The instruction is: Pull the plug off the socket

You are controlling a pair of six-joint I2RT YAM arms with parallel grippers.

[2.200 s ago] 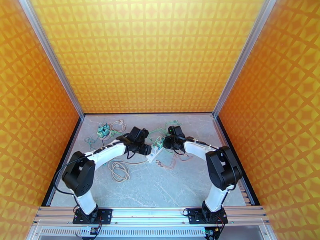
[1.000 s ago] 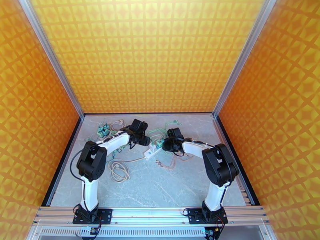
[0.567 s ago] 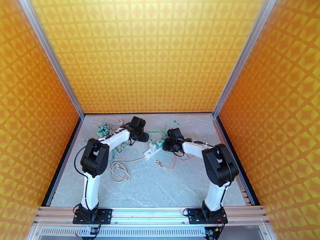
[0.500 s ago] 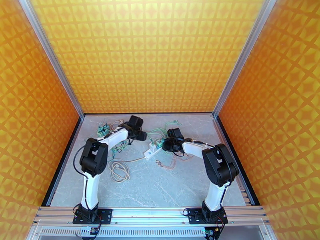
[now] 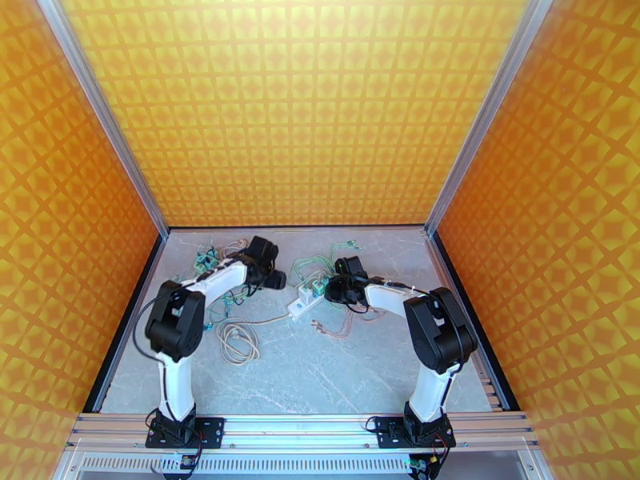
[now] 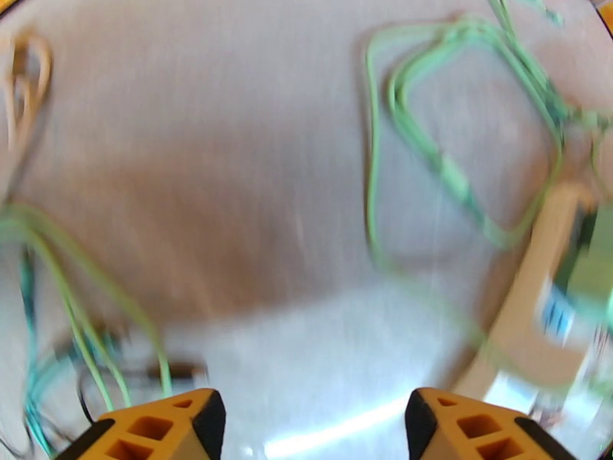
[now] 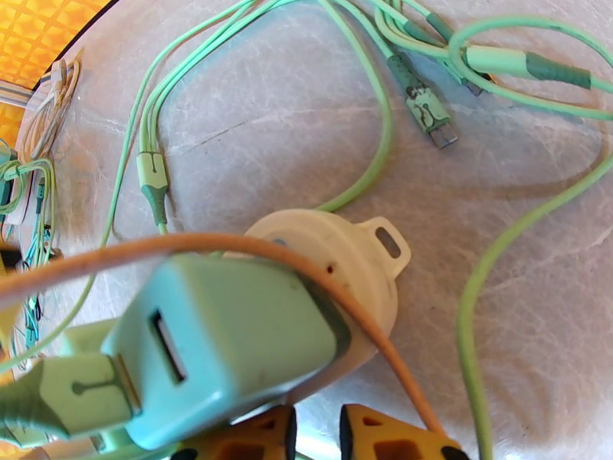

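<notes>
on the table (image 5: 360, 370) my left gripper (image 6: 314, 423) hangs spread and empty, off to the left of the white socket (image 7: 345, 254). my right gripper (image 7: 314, 432) sits by it, jaws nearly pressed together, pinching nothing i can see. the green plug (image 7: 230, 331) looks seated in the socket, so the pull is not yet done.

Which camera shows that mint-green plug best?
The right wrist view: the plug is close and sharp, against the white socket. The top view shows it as a tiny green speck; the left wrist view, a blur.
</notes>
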